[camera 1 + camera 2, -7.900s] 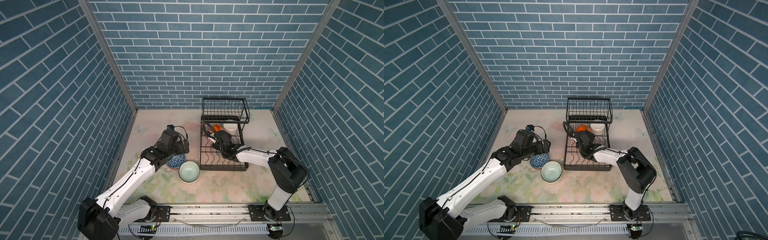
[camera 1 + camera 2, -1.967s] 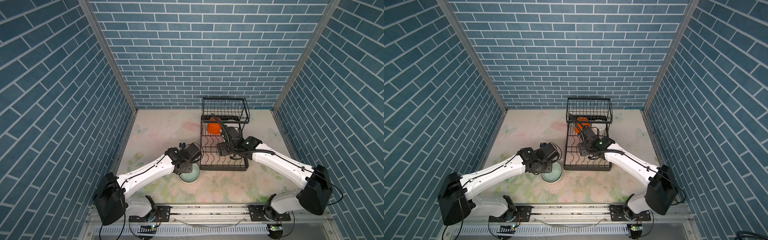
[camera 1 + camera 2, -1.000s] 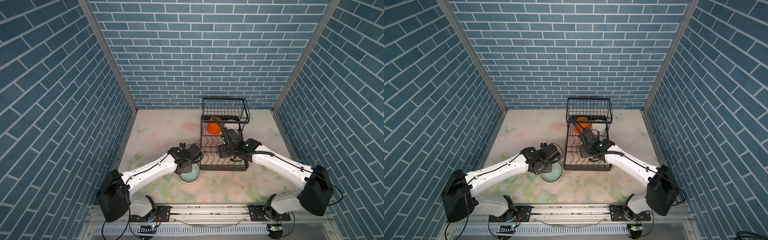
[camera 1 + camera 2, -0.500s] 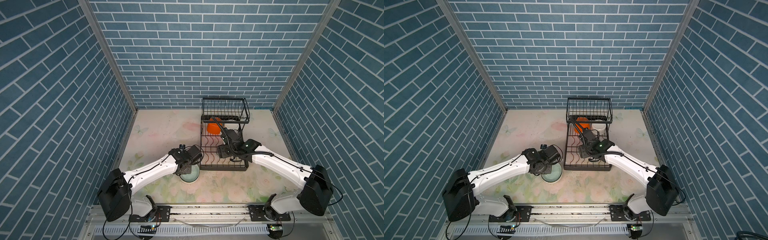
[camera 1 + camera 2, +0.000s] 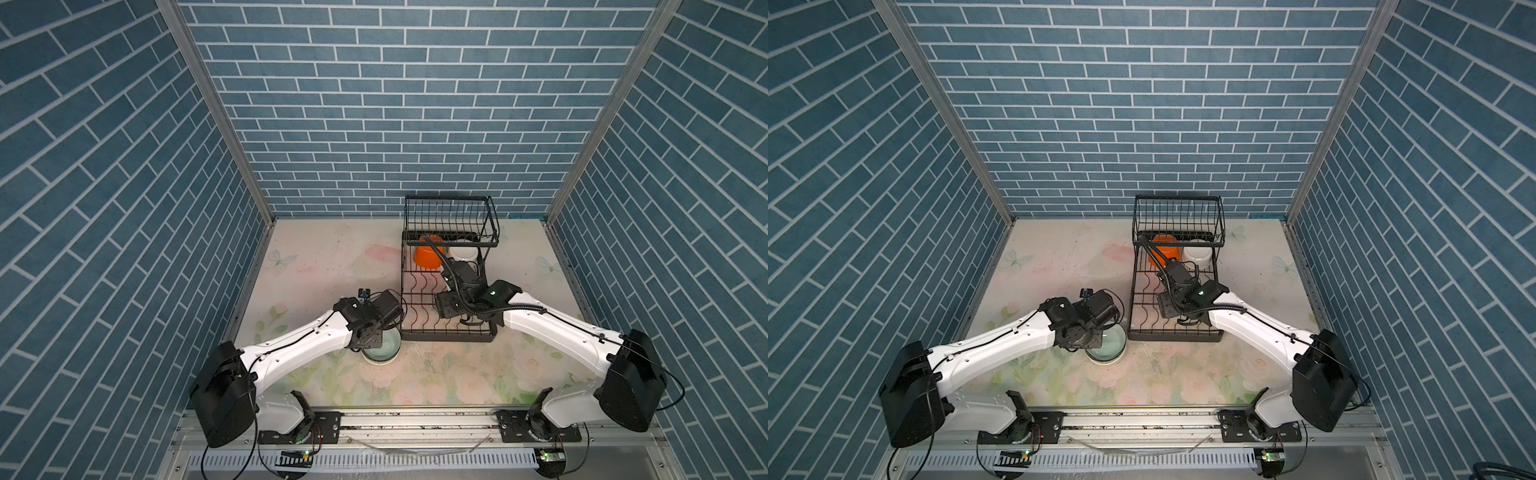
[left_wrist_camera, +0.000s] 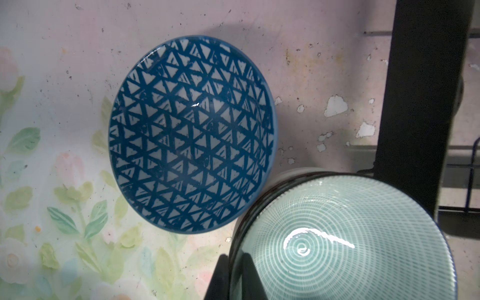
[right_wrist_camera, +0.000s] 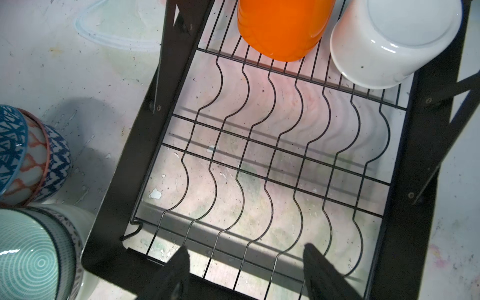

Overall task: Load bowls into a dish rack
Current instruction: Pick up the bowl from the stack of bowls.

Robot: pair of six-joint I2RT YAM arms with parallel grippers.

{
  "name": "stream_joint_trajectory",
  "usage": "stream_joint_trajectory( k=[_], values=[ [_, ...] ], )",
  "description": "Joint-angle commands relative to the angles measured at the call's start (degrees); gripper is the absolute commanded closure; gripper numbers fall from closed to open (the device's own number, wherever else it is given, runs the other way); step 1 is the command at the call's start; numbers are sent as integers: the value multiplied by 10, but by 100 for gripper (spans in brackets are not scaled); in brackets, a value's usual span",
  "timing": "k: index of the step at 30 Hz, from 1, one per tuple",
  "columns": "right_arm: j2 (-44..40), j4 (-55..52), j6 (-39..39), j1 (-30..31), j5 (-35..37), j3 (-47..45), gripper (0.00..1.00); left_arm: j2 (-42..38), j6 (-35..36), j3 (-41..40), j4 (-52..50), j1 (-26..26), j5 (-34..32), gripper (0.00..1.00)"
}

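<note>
My left gripper (image 6: pixel 235 276) is shut on the near rim of the mint green bowl (image 6: pixel 345 246), one finger inside and one outside. This bowl (image 5: pixel 384 351) tops a stack of bowls on the table just left of the dish rack's front corner. Beside it, a blue-and-white geometric bowl (image 6: pixel 192 135) is nested in a reddish-brown patterned bowl (image 7: pixel 33 155); my left wrist hides this stack in both top views. An orange bowl (image 7: pixel 280 28) and a white bowl (image 7: pixel 389 44) lie at the back of the dish rack (image 5: pixel 449 334). My right gripper (image 7: pixel 246 262) hangs open over the rack's front slots with nothing in it.
The rack's raised basket tier (image 5: pixel 449 216) overhangs the orange and white bowls. The wavy wire slots (image 7: pixel 272 161) in the lower tray's middle and front hold nothing. Brick-patterned walls close in the floral tabletop (image 5: pixel 332 257) on three sides.
My left gripper has closed on the mint green bowl's rim over the last second. The right arm has stayed over the rack with its jaws still open.
</note>
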Motion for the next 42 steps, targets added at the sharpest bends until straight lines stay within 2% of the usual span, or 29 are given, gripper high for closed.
stream_joint_trajectory(
  k=[1,8,21,29,42],
  values=[
    [-15,3,0,5,-4,-17,30,-5,1,-2,4,-2,-14,92],
    [-17,5,0,6,-5,-20,30,-21,10,-7,19,-2,-10,100],
    [-24,20,-5,9,-23,-26,30,-52,25,-33,46,-2,-3,100],
    [-35,34,-18,16,-46,-28,30,-126,47,-85,127,-2,17,100],
    [-41,16,-29,16,-120,-2,30,-175,57,-91,137,-2,18,100]
  ],
)
